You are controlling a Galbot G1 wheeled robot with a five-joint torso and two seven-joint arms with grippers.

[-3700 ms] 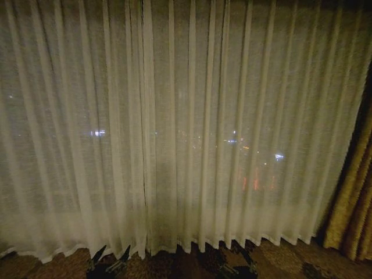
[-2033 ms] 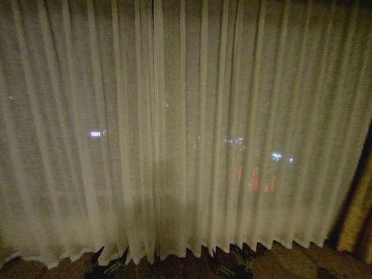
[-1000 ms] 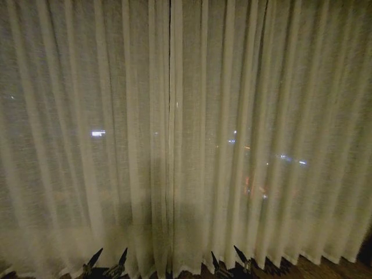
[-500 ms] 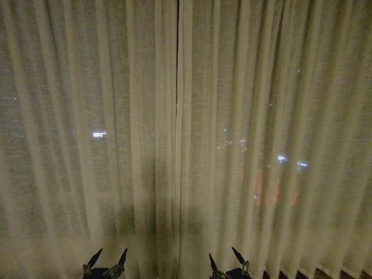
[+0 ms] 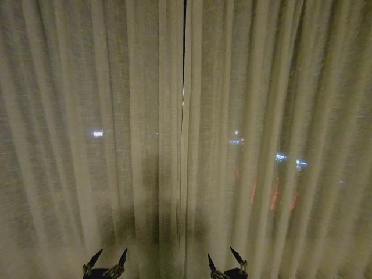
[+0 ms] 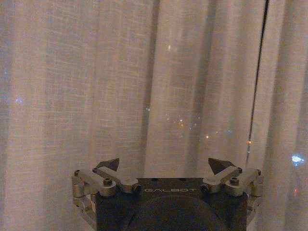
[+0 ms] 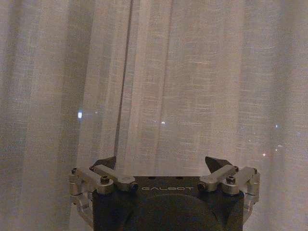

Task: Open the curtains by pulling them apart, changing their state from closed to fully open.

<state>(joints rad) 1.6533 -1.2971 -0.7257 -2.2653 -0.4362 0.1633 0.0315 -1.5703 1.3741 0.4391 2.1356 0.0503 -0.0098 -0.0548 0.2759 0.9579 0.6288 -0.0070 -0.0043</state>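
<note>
a dark night window glimpsed through a thin vertical gap, with small white, blue and red city lights glowing outside; the room is dimly lit.

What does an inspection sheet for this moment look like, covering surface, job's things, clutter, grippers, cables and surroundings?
Surface: nothing seen.
Job's things: curtains closed; two sheer pleated panels meet at a thin dark seam.
Clutter: nothing seen.
Grippers: left gripper open, low before the left panel; right gripper open, low before the right panel; neither touches fabric.
Cables: nothing seen.
Surroundings: city lights glow through the fabric.
</note>
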